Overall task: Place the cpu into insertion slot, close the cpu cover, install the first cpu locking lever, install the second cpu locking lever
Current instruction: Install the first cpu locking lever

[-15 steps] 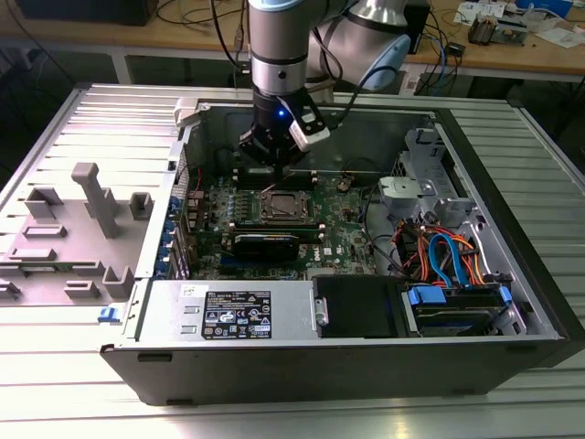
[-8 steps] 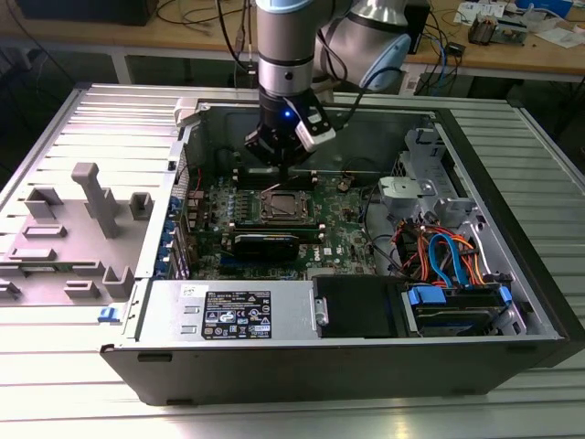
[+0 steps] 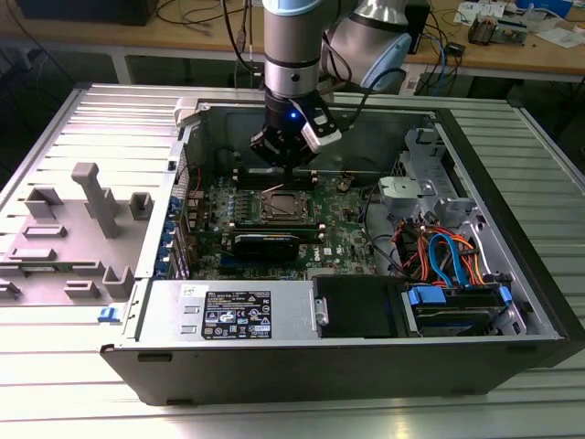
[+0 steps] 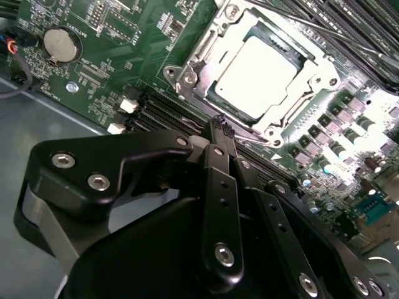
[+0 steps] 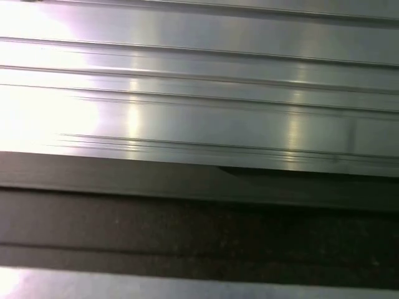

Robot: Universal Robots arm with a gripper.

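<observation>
- Exterior view: the gripper [image 3: 291,163] hangs inside the open computer case [image 3: 512,274], just above the motherboard; the insertion slot [image 3: 283,207] lies close by at its 6 o'clock.
- Second wrist view: the fingers [image 4: 222,134] look pressed together, pinching nothing. The cpu [image 4: 260,76] already sits in the slot under the cpu cover [image 4: 206,62], at about 1 o'clock from the fingertips, just beyond them.
- First wrist view: ribbed metal table [image 5: 199,93].
</observation>
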